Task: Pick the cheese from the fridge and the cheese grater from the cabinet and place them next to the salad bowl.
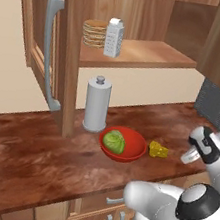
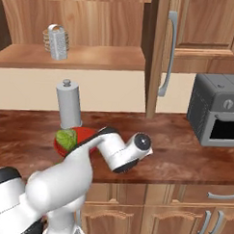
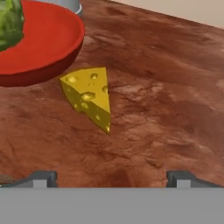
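You've got half the job done, by the look of it: the cheese (image 3: pixel 89 97) sits on the counter (image 1: pixel 33 155) just beside the salad bowl (image 1: pixel 133 147), free of the gripper (image 3: pixel 111 178), close to the rim but whether it touches I can't tell. In the hand view the finger tips stand wide apart w/ nothing between them, so the jaws are released and empty, hovering above the counter near the wedge. The lettuce (image 1: pixel 114 141) lies in the bowl; the grey cylinder w/ knob (image 1: pixel 96 105) stands just behind it. What's left is the cheese grater (image 1: pixel 114 37): it's up on the shelf of the cabinet (image 1: pixel 141 54), upright, next to the stack of tan discs (image 1: pixel 94 33), untouched. The cabinet door (image 1: pixel 42 45) is swung open, so access looks free. You'll prob. need to lift the arm well up for it, then set it down by the bowl too.
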